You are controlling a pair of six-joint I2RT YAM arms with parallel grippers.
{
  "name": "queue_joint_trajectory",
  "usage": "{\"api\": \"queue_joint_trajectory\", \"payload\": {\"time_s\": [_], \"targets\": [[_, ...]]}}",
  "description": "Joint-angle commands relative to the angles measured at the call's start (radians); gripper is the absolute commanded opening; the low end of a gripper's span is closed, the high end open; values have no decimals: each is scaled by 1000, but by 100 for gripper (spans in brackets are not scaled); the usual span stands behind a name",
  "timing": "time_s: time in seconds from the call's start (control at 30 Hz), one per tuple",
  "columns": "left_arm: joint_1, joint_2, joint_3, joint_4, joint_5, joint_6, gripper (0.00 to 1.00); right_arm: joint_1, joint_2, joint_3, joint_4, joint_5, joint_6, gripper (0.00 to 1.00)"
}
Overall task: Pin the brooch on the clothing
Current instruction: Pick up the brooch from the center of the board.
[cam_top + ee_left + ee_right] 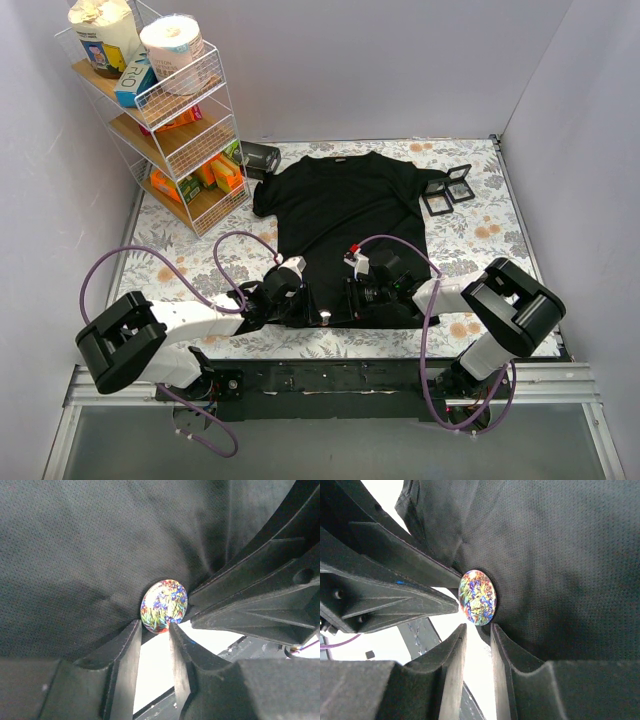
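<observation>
The black T-shirt (340, 215) lies flat on the table, neck at the far side. The brooch (325, 317) is a tiny round piece at the near hem; in the wrist views its face is a colourful floral disc (164, 606) (477, 597) lying against the black cloth (90, 555) (560, 560). My left gripper (312, 312) (155, 626) has its fingertips nearly shut on the brooch's lower edge. My right gripper (342, 312) (479, 627) comes from the other side, part open with its empty tips just under the brooch.
A white wire shelf (170, 110) with boxes and paper rolls stands at the far left. Black square frame boxes (447, 188) lie right of the shirt and by its left sleeve (260, 157). The floral table cover (480, 230) surrounds the shirt.
</observation>
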Motion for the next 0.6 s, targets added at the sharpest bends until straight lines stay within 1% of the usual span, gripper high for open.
{"api": "queue_joint_trajectory", "payload": {"time_s": [0.0, 0.1, 0.27, 0.33, 0.4, 0.47, 0.57], "targets": [[6, 18, -13, -27, -12, 10, 28, 5, 27, 27, 63, -5, 9, 33], [6, 32, -13, -33, -15, 13, 28, 5, 44, 30, 84, -5, 22, 33], [6, 55, -21, -24, -6, 13, 25, 5, 67, 35, 116, -9, 40, 34], [6, 66, -23, -22, -3, 15, 21, 5, 70, 39, 121, -11, 43, 34], [6, 75, -23, -17, 0, 18, 20, 5, 73, 43, 120, -9, 45, 33], [6, 80, -21, -21, 0, 18, 20, 5, 58, 46, 86, 1, 40, 34], [6, 90, -24, -27, -1, 19, 20, 4, 6, 50, 12, 57, 4, 34]]}}
